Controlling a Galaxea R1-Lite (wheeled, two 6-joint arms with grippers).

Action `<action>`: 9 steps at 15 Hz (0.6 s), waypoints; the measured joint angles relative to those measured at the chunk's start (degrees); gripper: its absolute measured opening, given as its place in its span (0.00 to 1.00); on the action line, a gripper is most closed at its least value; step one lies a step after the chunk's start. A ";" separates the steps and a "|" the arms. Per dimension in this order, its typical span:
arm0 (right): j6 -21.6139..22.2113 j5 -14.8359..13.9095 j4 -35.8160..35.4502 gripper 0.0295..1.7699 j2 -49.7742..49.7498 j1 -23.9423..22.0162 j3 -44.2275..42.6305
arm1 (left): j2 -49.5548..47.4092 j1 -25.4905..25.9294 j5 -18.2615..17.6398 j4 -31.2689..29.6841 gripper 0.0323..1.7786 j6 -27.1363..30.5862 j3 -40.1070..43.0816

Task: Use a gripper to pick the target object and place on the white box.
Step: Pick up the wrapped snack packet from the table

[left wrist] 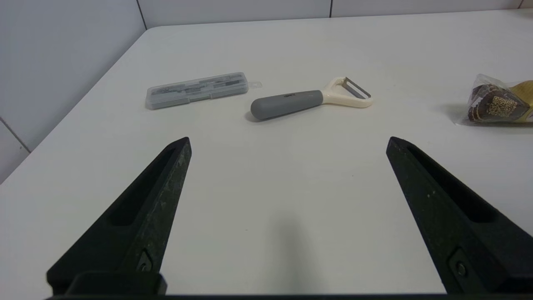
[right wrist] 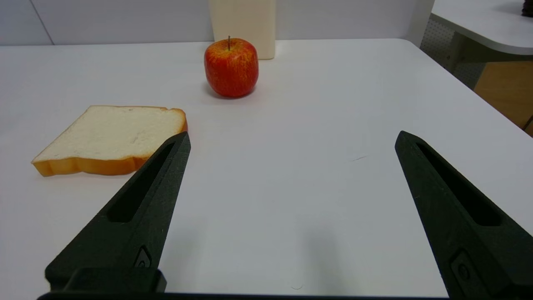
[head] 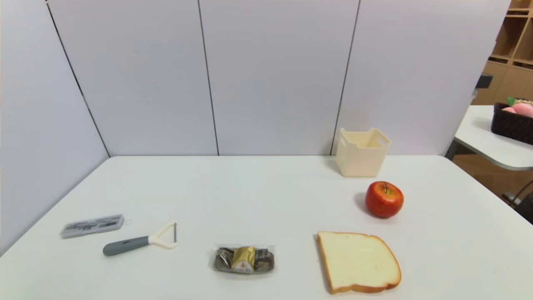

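The white tabletop (head: 275,191) spreads before me, the widest thing here, with pale panels (head: 279,75) rising along its far edge and its left side. Off to my right stands a second table (head: 495,146), a dark basket (head: 512,125) on it.

Over the near part of the tabletop I hold both my grippers — my left pincer (left wrist: 289,139) on the left side, my right pincer (right wrist: 293,133) on the right. Each has its two black fingers spread wide apart, and neither has hold of anything.

The white box (head: 360,160) sits upright at the far edge, right of the middle, its open top facing up. Nearer me on that side lies a slice of bread (head: 358,262), flat. Toward the left a peeler (head: 129,245) with a grey handle lies just beside a clear flat case (head: 92,226), the case farther left.

The chocolate pack (head: 245,259) lies flat near the front, between the peeler and the bread and touching neither — gold in the middle, brown at both ends, in clear wrap. The red apple (head: 384,199) sits between the bread and the white box, close in front of the box.
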 joint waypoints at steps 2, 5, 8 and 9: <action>-0.05 0.00 0.02 0.96 0.00 0.00 0.00 | 0.00 0.00 0.00 0.00 0.95 0.00 0.00; -0.07 0.00 0.02 0.96 0.00 -0.02 0.00 | 0.00 0.00 0.00 0.00 0.95 0.00 0.00; -0.07 0.00 0.02 0.96 0.00 -0.02 0.00 | 0.00 0.00 0.00 0.00 0.95 0.00 0.00; 0.01 0.00 0.02 0.96 0.00 -0.02 0.00 | 0.00 0.00 0.00 0.02 0.95 0.02 0.00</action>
